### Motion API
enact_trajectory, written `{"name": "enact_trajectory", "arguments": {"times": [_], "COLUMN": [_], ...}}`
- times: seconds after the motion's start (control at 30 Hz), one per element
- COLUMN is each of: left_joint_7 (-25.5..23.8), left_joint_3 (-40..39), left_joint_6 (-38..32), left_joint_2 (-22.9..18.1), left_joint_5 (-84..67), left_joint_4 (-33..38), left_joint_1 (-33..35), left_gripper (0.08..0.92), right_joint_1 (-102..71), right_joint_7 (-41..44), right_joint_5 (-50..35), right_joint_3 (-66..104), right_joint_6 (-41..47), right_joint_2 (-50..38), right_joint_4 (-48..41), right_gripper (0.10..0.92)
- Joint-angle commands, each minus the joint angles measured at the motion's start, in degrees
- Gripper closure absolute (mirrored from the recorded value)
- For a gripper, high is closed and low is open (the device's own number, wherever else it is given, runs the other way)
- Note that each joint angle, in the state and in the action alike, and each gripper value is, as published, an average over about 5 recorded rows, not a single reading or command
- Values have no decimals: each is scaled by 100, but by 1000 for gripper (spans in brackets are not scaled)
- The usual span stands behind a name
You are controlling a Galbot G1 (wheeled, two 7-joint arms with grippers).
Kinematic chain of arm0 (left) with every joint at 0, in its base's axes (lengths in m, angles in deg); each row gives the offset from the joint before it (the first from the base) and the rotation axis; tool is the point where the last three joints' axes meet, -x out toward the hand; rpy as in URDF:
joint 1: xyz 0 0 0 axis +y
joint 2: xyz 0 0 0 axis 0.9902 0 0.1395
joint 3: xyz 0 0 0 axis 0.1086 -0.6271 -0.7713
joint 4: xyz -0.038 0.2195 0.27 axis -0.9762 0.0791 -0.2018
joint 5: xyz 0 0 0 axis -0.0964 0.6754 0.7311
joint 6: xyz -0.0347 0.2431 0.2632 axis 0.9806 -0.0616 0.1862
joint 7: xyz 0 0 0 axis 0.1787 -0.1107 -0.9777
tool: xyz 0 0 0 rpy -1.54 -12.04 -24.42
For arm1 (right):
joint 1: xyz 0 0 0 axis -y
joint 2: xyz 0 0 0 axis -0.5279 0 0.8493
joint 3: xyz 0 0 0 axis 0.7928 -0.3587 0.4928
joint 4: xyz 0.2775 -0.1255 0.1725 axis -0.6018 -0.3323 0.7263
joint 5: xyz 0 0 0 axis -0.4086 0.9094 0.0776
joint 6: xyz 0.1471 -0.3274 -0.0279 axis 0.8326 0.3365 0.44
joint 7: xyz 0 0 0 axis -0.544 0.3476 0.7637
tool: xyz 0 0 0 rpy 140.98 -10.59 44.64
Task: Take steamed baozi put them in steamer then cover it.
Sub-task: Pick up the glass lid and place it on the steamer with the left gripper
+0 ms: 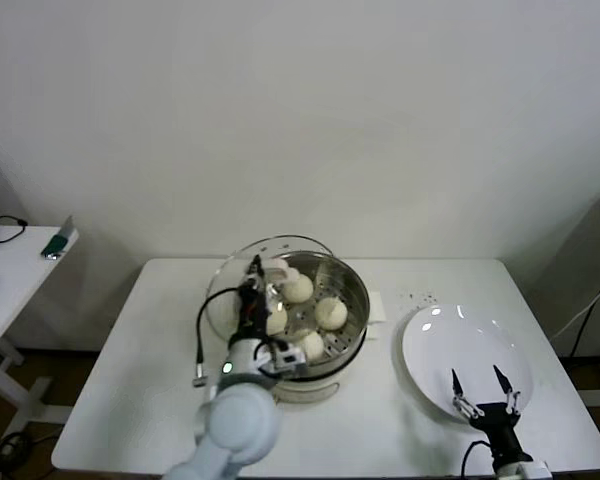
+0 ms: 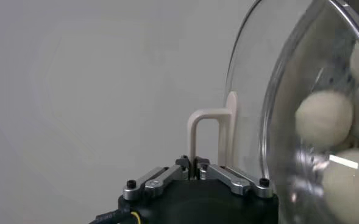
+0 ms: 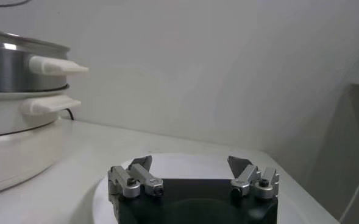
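Baozi point(image 1: 330, 313), four pale buns, sit inside the steel steamer point(image 1: 354, 290) at the middle of the white counter point(image 1: 160, 340). Over the steamer's left side the left hand point(image 1: 255, 290) is pinched narrow on the cream handle point(image 2: 211, 131) of the glass lid point(image 1: 220, 285), which is tilted against the basket's left rim. On the right, the right hand point(image 1: 482, 388) hovers with its fingers spread wide above the near edge of the white plate point(image 1: 460, 345).

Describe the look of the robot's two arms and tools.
The left arm is pale blue-white and rounded, with a green light and a looping black cable. Both the left tool and the right tool have a black body with silver metal fingers.
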Motion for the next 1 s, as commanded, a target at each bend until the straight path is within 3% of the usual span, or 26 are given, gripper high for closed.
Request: {"name": "enact_trajectory", "arguments": {"times": [0.03, 1.0], "left_joint_7": [-194, 6], "left_joint_3": [-712, -374], "left_joint_6": [89, -135], "left_joint_2": [-1248, -1116], "left_joint_5": [1098, 1612], "left_joint_4": [-587, -1445], "left_joint_1": [-202, -73], "left_gripper": [852, 852], "right_joint_1": [47, 54], "right_joint_7": [-7, -39], "right_joint_5": [4, -13], "right_joint_3": [-3, 15], "right_joint_6": [-38, -205], "right_joint_2": [-5, -57], "right_joint_4": [-72, -167], "right_gripper": [203, 203]}}
